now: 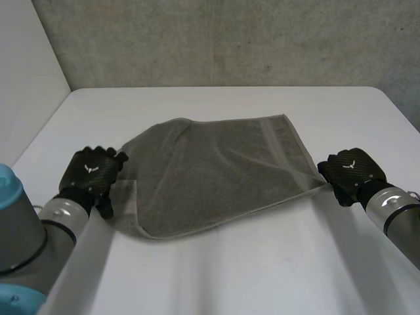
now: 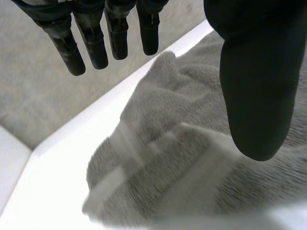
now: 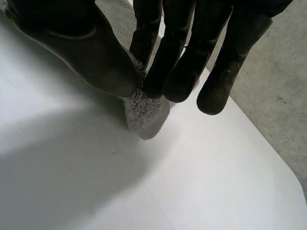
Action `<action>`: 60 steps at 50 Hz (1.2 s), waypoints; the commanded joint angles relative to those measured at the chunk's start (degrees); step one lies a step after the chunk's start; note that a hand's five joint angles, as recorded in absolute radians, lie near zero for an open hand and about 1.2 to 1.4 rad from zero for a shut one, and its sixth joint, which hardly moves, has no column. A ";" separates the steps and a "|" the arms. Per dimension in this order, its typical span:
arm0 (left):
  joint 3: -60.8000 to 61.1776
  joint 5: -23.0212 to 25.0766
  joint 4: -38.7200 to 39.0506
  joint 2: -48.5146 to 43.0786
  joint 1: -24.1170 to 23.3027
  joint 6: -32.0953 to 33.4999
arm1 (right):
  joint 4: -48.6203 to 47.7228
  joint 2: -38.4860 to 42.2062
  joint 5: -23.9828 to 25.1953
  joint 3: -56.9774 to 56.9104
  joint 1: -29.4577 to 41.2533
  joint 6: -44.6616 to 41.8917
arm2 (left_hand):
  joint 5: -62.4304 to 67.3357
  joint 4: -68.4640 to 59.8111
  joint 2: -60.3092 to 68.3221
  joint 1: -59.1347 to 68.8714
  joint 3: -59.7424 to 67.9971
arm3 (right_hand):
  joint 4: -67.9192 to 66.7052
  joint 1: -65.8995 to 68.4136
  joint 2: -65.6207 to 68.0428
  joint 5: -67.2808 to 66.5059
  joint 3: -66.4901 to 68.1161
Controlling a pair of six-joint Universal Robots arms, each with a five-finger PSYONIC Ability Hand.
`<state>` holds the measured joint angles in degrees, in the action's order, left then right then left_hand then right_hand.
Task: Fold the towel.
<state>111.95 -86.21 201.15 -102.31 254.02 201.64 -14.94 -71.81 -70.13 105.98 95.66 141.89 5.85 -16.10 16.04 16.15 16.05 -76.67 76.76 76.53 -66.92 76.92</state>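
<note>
Grey towel [image 1: 216, 170]: right robot hand [image 1: 348, 172] pinches 1 corner, left robot hand [image 1: 92, 170] hangs straight-fingered over the opposite edge.

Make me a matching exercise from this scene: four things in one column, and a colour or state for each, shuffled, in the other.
Column one:
1. left hand
2. right hand
3. towel
4. table

Column two:
A. white
B. grey, lying between the two hands
C. pinching a towel corner between thumb and fingers
D. fingers straight, holding nothing

Pairs: 1-D, 2-C, 3-B, 4-A
</note>
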 commanded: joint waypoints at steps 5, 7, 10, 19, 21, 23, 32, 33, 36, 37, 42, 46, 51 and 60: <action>-7.19 14.40 -1.29 -5.97 2.35 7.45 | 0.00 0.26 0.17 0.54 -0.39 -0.12 | 2.43 -2.18 2.25 2.14 2.24 | -3.33 3.24 3.47 -3.08 3.08; -8.86 14.58 -2.87 -7.47 2.35 9.03 | 0.00 0.44 0.17 0.63 -0.39 -0.12 | 2.43 -2.18 2.25 2.14 2.24 | -3.33 3.24 3.47 -3.08 3.08; -13.78 14.58 -8.85 -10.72 2.35 12.29 | -0.09 0.53 0.17 1.07 -0.30 -0.56 | 2.43 -2.18 2.25 2.14 2.24 | -3.33 3.24 3.47 -3.08 3.08; -29.05 14.23 -23.77 -19.15 2.27 15.89 | -0.79 0.53 0.35 2.12 0.05 -0.74 | 3.77 -3.52 3.59 3.48 3.58 | -3.33 3.24 3.47 -3.08 3.08; -30.92 14.23 -24.75 -19.86 2.27 15.98 | -0.79 0.53 0.35 2.21 0.05 -0.83 | 4.79 -4.54 4.60 4.49 4.59 | -3.33 3.24 3.47 -3.08 3.08; -33.89 14.32 -26.24 -20.73 2.27 16.33 | -0.79 0.53 0.35 2.21 0.05 -0.83 | 6.30 -6.05 6.11 6.00 6.10 | -3.33 3.24 3.47 -3.08 3.08; -37.16 14.40 -30.82 -23.29 2.27 21.78 | -0.88 0.53 0.43 2.21 0.05 -0.91 | 8.66 -8.41 8.47 8.36 8.46 | -3.33 3.24 3.47 -3.08 3.08; -37.25 14.32 -31.25 -23.90 2.27 23.78 | -0.88 0.53 0.43 2.21 0.05 -0.91 | 8.82 -8.57 8.64 8.53 8.63 | -3.33 3.24 3.47 -3.08 3.08; -37.25 14.14 -31.35 -24.52 2.27 26.16 | -0.88 0.53 0.52 2.21 0.05 -0.91 | 8.66 -8.41 8.47 8.36 8.46 | -3.33 3.24 3.47 -3.08 3.08; -37.25 14.14 -31.35 -24.52 2.27 26.17 | -0.88 0.62 0.52 2.21 0.05 -0.91 | 8.66 -8.41 8.47 8.36 8.46 | -3.33 3.24 3.47 -3.08 3.08; -37.25 14.14 -31.26 -25.22 2.27 26.88 | -0.88 0.62 0.52 2.21 0.05 -0.91 | 8.49 -8.24 8.30 8.19 8.29 | -3.33 3.24 3.47 -3.08 3.08; -37.42 14.14 -31.08 -25.40 2.27 26.96 | -0.88 0.71 0.52 2.30 0.05 -0.91 | 8.49 -8.24 8.30 8.19 8.29 | -3.33 3.24 3.47 -3.08 3.08; -37.77 14.23 -31.08 -25.92 2.27 27.58 | -0.88 0.71 0.52 2.30 0.05 -0.91 | 9.16 -8.91 8.98 8.87 8.97 | -3.33 3.24 3.47 -3.08 3.08; -38.04 13.44 -31.26 -27.42 2.27 33.64 | -0.88 0.79 0.52 2.39 0.05 -1.00 | 12.69 -12.44 12.50 12.39 12.49 | -3.33 3.24 3.47 -3.08 3.08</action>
<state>74.06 -72.10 170.02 -128.92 256.29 231.88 -15.82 -71.04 -69.62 108.29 95.71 140.92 13.48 -23.34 23.36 23.38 23.36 -76.67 76.76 76.53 -66.92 76.95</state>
